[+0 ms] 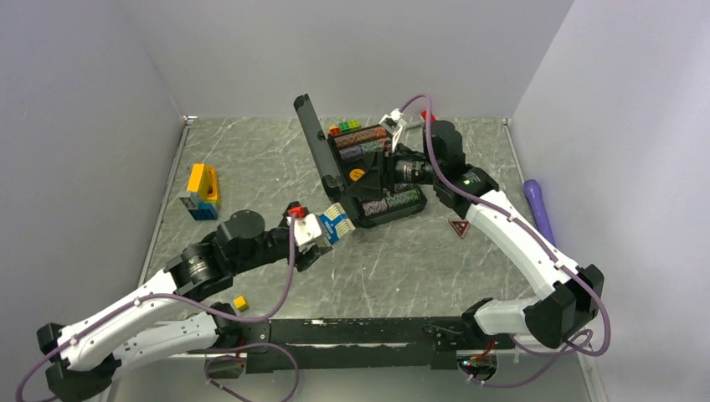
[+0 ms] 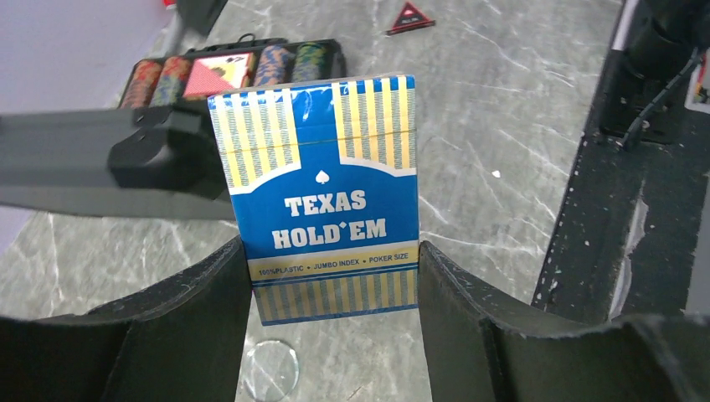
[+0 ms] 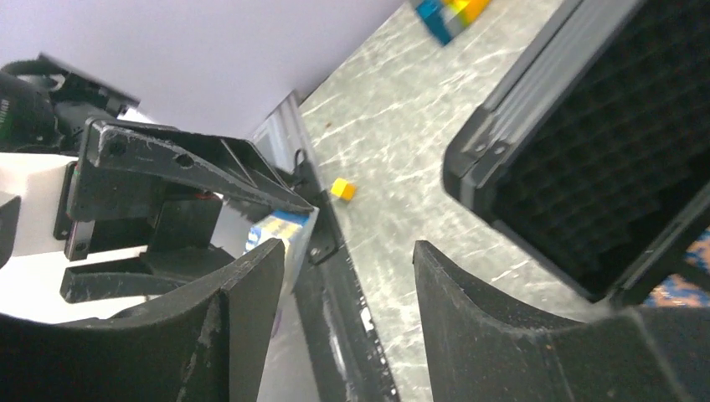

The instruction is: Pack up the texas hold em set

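The left gripper (image 2: pixel 333 268) pinches the blue-and-white striped card deck box (image 2: pixel 322 193) by its lower end, just beside the near corner of the open black hard plastic briefcase (image 1: pixel 316 142). I'd bring it in level and square to a free slot, steering clear of the right gripper (image 3: pixel 347 255), which hangs spread and empty over the tray. Inside sit rows of striped poker chips (image 1: pixel 362 138) and a pink card deck (image 2: pixel 219 74).

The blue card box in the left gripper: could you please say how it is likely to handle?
Probably stiff: the blue card box shows flat, uncrushed faces in the left gripper. Its smooth print may slip or pivot, since only its lower end is pinched.
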You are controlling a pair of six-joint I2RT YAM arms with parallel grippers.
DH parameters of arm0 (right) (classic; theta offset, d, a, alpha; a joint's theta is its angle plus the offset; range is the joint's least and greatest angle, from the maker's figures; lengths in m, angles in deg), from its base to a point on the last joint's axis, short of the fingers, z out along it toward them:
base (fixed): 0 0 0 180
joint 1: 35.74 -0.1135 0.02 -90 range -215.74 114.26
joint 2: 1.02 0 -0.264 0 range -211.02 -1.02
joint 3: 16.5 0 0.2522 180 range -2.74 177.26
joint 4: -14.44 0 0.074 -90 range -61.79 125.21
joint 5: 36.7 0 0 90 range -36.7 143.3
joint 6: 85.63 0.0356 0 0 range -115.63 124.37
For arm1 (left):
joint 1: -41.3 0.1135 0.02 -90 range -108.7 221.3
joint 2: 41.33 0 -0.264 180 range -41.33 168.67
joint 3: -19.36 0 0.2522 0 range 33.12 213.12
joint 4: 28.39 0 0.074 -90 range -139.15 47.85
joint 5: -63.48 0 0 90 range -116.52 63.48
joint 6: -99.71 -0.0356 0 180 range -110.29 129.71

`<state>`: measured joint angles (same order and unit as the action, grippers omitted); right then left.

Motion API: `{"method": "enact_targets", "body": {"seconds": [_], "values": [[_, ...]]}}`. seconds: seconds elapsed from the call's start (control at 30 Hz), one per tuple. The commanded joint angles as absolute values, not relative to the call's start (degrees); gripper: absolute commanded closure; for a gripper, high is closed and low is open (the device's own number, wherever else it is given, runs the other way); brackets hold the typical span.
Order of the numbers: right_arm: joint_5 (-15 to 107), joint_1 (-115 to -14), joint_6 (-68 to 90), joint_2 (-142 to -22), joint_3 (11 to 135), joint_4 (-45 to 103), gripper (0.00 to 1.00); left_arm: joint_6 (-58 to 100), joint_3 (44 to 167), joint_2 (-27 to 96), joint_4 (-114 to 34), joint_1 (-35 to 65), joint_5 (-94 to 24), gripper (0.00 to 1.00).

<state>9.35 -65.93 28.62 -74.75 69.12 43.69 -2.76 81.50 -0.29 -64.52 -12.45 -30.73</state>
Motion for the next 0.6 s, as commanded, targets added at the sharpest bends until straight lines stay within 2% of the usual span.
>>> {"method": "enact_targets", "body": {"seconds": [0.0, 0.17, 0.57], "values": [[4.5, -68.4, 29.6, -76.0, 71.4, 47.0, 0.38, -6.6, 86.3, 3.0, -62.5, -17.0, -27.3, 1.0], [4.8, -70.0, 26.4, -75.4, 71.6, 53.2, 0.4, -7.6, 86.2, 5.8, -59.4, -17.7, -27.0, 1.0], [4.5, -70.3, 27.1, -72.6, 67.6, 53.8, 0.42, -7.4, 87.1, 7.7, -56.9, -17.8, -27.6, 1.0]]}}
